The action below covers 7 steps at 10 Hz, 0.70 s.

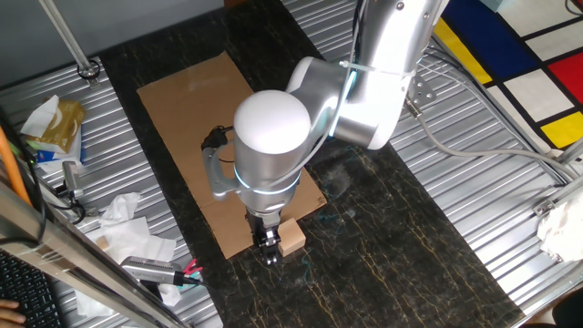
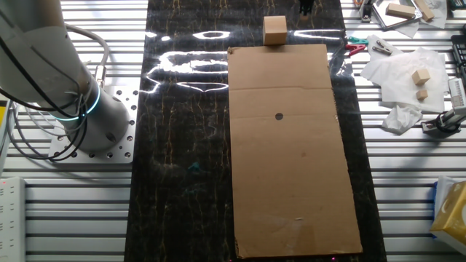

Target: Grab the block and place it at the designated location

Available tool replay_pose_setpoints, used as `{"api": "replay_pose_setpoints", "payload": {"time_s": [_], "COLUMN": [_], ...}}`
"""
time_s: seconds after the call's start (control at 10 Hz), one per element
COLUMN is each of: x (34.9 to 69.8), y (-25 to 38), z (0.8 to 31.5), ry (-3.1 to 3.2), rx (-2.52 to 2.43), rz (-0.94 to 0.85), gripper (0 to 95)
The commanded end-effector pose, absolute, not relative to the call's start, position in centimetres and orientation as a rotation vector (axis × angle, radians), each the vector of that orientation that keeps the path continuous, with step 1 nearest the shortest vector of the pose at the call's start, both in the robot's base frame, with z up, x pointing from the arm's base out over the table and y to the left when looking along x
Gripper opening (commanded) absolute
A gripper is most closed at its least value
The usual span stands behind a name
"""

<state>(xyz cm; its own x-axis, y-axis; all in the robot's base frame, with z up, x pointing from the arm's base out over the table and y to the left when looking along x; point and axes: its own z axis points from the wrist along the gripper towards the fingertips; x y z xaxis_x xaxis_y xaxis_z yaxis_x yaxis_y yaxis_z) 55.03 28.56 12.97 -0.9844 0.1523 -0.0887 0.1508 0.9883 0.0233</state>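
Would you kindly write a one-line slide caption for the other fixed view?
Small pale tan wooden cube on dark marbled tabletop, just beyond flat brown cardboard sheet marked with small black dot.

My arm [image 1: 301, 137] reaches over the bench, wrist pointing straight down. My gripper [image 1: 266, 248] hangs low. Whether its jaws are parted is unclear.
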Motion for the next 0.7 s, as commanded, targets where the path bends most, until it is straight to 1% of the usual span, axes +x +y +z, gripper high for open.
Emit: {"api": "replay_pose_setpoints", "payload": {"time_s": [0.1, 0.5, 0.6, 0.7], "x": [55.06, 55.13, 55.18, 55.25], "y": [28.60, 28.64, 28.65, 28.68], "z": [13.01, 13.05, 13.07, 13.10], "ry": [3.046, 3.047, 3.047, 3.048], "rx": [0.234, 0.238, 0.238, 0.240], "rz": [0.024, 0.025, 0.025, 0.025], "gripper": [76.0, 76.0, 57.0, 57.0]}}
